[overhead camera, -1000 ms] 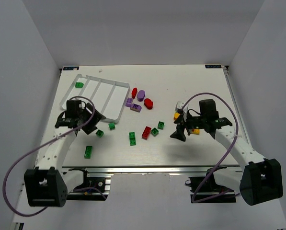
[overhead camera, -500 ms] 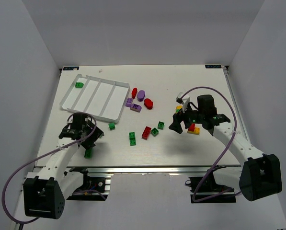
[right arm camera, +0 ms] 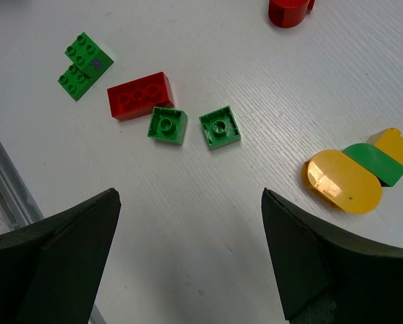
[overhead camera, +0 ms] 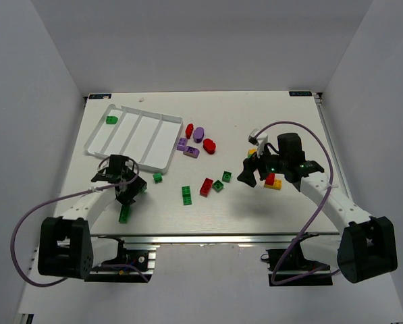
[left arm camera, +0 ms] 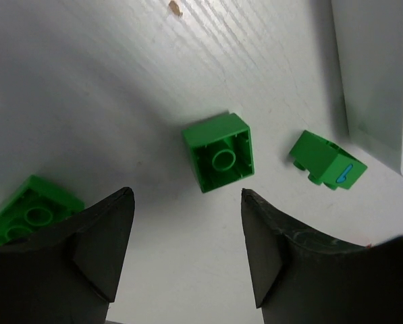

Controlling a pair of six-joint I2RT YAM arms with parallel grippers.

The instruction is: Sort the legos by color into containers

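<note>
My left gripper [overhead camera: 129, 196] hangs open and empty over the table just near of the white tray [overhead camera: 162, 162]. In the left wrist view a square green lego [left arm camera: 218, 152] lies just ahead of my open left gripper [left arm camera: 187, 196]. A smaller green one [left arm camera: 326, 162] lies to its right and a long green one [left arm camera: 25, 212] by the left finger. One green lego [overhead camera: 111, 120] sits in the tray's leftmost compartment. My right gripper [overhead camera: 250, 179] is wide open and empty. Ahead of my right gripper [right arm camera: 189, 192] lie two small green legos [right arm camera: 167, 125] [right arm camera: 220, 127] and a red brick [right arm camera: 139, 94].
Red and purple legos [overhead camera: 198, 133] cluster right of the tray. A yellow oval [right arm camera: 341, 182] with green and yellow pieces lies by my right gripper, and a red and yellow stack [overhead camera: 272, 181] under the right arm. An L-shaped green lego [right arm camera: 85, 64] lies beyond the red brick. The tray corner [left arm camera: 377, 81] is close on the left wrist's right.
My left gripper has drawn back from the tray's near edge toward the front and now hangs over the green legos. The right gripper shifted slightly left and away, staying open.
</note>
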